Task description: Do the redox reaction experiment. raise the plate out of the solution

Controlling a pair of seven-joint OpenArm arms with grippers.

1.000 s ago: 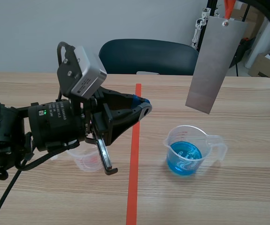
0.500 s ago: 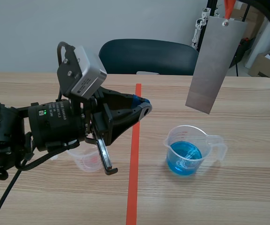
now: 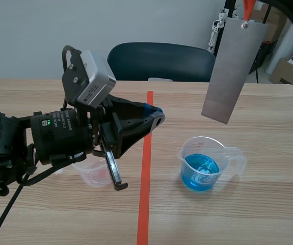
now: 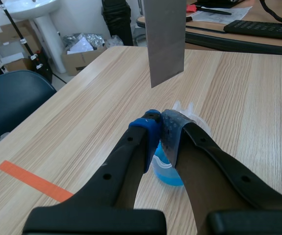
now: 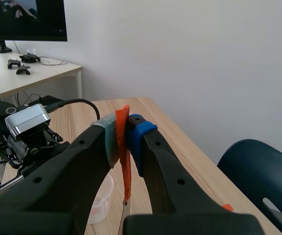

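Observation:
A grey metal plate [image 3: 234, 69] hangs in the air well above a clear beaker of blue solution [image 3: 201, 164]; its lower edge is clear of the beaker. An orange tag [image 5: 125, 147] at the plate's top is pinched between the pads of my right gripper [image 5: 122, 131], which is raised at the scene's top right. My left gripper [image 4: 160, 126] is shut on nothing, hovering left of the beaker [image 4: 172, 166]; the plate [image 4: 164, 39] hangs ahead of it.
A small empty clear cup [image 3: 92, 174] sits under the left arm. A dark blue chair [image 3: 159, 61] stands behind the table. Boxes [image 3: 289, 71] lie at the far right. The left arm's wrist camera [image 5: 29, 121] shows left of the right gripper.

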